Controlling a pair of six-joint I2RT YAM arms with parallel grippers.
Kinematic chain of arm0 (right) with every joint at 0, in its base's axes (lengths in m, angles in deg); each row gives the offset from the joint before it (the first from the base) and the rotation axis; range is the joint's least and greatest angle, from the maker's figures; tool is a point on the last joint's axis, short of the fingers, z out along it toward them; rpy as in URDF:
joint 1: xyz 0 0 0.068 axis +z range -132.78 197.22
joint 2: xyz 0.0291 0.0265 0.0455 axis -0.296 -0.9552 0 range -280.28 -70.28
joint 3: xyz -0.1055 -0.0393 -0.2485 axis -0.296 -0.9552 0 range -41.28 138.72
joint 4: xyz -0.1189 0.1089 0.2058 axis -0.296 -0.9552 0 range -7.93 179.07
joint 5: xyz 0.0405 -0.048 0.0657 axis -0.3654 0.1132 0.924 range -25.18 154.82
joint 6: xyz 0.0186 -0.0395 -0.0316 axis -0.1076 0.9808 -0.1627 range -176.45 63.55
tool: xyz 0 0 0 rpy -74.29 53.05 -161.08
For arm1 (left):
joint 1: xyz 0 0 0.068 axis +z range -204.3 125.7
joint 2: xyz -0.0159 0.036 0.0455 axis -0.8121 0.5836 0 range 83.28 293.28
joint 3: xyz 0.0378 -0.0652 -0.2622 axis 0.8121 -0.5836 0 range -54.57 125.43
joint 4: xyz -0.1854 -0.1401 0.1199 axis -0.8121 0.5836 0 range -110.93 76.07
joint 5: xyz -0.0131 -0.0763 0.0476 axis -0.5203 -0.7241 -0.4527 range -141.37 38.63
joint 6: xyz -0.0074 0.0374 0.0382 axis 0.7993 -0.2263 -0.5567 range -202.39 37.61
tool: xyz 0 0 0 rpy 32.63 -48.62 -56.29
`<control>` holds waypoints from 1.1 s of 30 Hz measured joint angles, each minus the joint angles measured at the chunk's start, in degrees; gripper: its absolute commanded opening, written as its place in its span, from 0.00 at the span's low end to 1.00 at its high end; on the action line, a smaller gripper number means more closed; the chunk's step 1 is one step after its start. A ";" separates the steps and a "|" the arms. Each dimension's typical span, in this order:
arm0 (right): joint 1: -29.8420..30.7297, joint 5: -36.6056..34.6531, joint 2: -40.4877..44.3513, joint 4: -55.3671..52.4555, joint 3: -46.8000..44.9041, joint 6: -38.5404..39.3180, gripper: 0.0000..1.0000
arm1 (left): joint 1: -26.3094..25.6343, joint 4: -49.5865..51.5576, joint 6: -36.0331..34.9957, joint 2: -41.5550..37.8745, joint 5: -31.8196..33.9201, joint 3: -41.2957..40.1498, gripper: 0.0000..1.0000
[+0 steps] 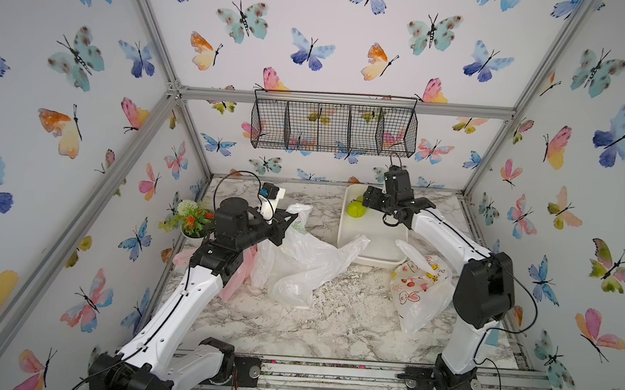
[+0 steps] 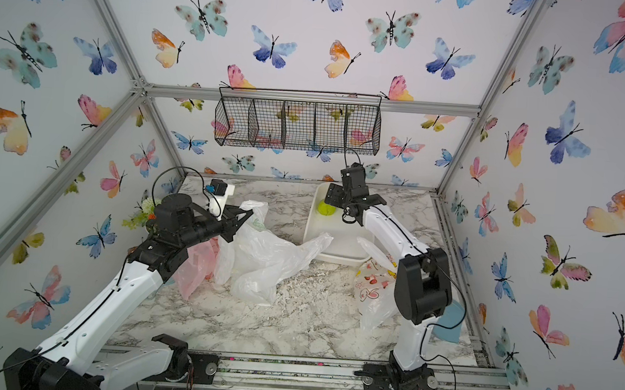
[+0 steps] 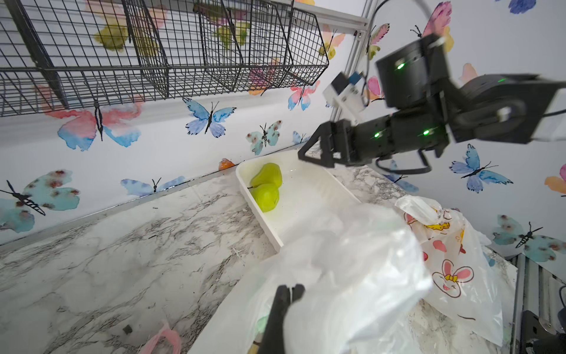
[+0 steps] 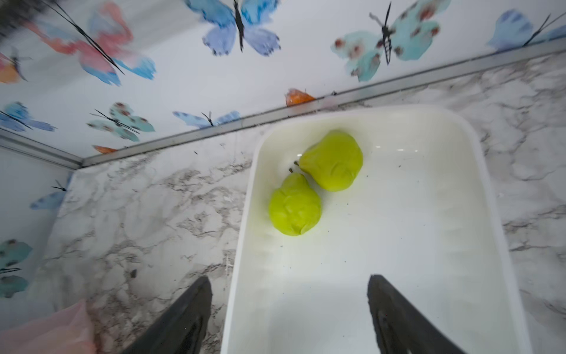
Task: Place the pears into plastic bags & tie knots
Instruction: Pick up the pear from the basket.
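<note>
Your left gripper (image 3: 290,291) is pinched tight on the edge of the thin translucent white plastic bag (image 1: 306,263) at mid-table. To its right, two bright green pears (image 4: 332,161) lie touching in the white rectangular tray (image 4: 428,245). Your right gripper (image 4: 288,279) hovers over them, jaws wide and empty.

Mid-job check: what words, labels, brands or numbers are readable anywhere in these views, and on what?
No readable text in any view.
On the doodle bag: only pictures (a bunny, hearts), no letters.
On the white bag: a faint green print, too blurred to read.
On the pink bag: no legible print.
On the tray and the pears: no label.
</note>
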 measured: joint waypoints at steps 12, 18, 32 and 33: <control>0.76 -0.22 -22.16 1.86 15.45 -4.90 0.88 | -0.22 0.11 0.94 0.61 -4.26 -1.42 0.00; 0.63 -0.31 -28.72 2.54 21.33 -4.76 0.73 | -0.33 0.11 1.22 1.33 -5.11 -1.11 0.00; 0.68 6.40 -8.81 8.76 1.99 0.94 0.40 | -2.03 -0.66 1.73 3.23 -5.18 -0.24 0.00; 0.76 9.16 -4.83 9.44 -0.70 1.49 0.40 | -2.19 -0.70 1.70 3.34 -5.09 0.11 0.00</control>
